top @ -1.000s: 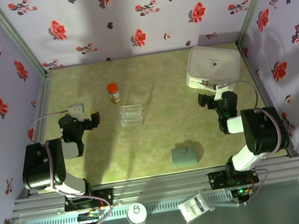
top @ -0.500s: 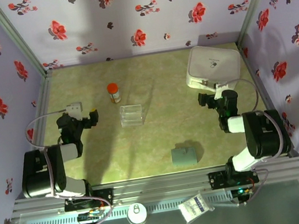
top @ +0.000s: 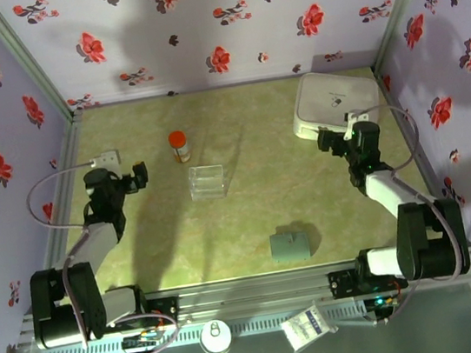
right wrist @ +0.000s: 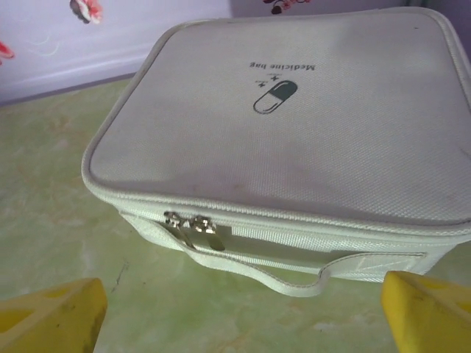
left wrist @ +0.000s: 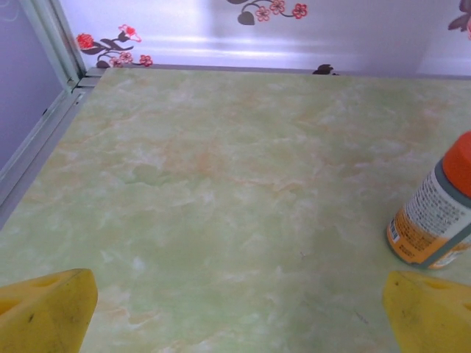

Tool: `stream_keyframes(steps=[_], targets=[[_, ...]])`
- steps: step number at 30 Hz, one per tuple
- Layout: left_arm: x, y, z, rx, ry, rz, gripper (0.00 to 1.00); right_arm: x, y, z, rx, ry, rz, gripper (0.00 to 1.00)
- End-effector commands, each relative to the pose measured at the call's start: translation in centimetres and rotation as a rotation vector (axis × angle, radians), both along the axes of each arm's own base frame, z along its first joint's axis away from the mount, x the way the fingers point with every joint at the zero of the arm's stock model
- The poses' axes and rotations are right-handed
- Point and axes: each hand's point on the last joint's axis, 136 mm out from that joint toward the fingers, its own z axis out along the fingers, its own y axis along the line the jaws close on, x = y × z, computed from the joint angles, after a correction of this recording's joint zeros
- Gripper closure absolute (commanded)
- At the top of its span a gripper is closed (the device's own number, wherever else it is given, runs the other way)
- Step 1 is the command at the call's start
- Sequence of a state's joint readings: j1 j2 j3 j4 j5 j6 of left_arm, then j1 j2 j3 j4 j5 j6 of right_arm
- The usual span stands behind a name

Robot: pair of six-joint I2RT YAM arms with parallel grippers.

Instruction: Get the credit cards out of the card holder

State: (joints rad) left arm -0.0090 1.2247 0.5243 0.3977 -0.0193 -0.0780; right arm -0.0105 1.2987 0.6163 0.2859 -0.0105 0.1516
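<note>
The card holder [top: 291,246] is a flat grey-blue wallet lying folded near the table's front edge, right of centre. The credit cards are hidden. My left gripper [top: 137,176] hovers at the left of the table, far from the holder, just left of the orange-capped bottle [top: 179,147]. In the left wrist view the gripper [left wrist: 239,323] is open, its yellow fingertips [left wrist: 45,312] wide apart over bare table. My right gripper [top: 336,139] is at the right, facing the white medicine bag [top: 337,102]. It [right wrist: 239,323] is open, nothing between its fingertips [right wrist: 430,315].
A clear plastic box [top: 207,181] stands mid-table. The orange-capped bottle [left wrist: 434,220] is close by my left gripper's right finger. The white bag [right wrist: 294,125] with zipper pulls [right wrist: 193,229] and a strap sits just beyond the right gripper. Walls enclose the table on three sides.
Both arms have stretched out from their bases toward the back. The left gripper shifted slightly farther back; the right gripper moved closer to the white bag. The card holder has not moved.
</note>
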Motion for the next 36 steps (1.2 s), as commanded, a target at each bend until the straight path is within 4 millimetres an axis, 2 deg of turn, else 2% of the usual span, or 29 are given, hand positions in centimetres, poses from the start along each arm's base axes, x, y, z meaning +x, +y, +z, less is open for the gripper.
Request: stream_keyframes(steps=[1,7,11,14,22,30,36], targets=[[-1.1,0.1,-0.3,-0.093,0.102,0.063,0.00,-1.8,-0.1,-1.3,0.076,0.162,-0.074,0.06],[-2.0,-0.8,1.1,-0.286,0.164,0.103,0.00,-2.5,2.6,-0.9,0.186,0.276,-0.067,0.14],[-2.5,-1.5,1.5,-0.371,0.249,0.109,0.00,-2.9,5.6,-1.2,0.240,0.335,-0.034,0.17],[-3.0,-2.3,1.1,-0.408,0.335,0.097,0.00,-3.2,7.5,-1.5,0.267,0.371,-0.009,0.19],[-4.4,-5.0,-1.9,-0.485,0.533,-0.002,0.04,-4.4,12.3,-2.2,0.327,0.440,0.061,0.26],[-4.7,-9.1,-3.7,-0.556,0.630,-0.127,0.07,-5.6,15.4,-2.2,0.330,0.481,0.118,0.26],[-4.7,-11.8,-5.1,-0.595,0.653,-0.179,0.08,-6.4,17.4,-1.6,0.368,0.488,0.183,0.26]])
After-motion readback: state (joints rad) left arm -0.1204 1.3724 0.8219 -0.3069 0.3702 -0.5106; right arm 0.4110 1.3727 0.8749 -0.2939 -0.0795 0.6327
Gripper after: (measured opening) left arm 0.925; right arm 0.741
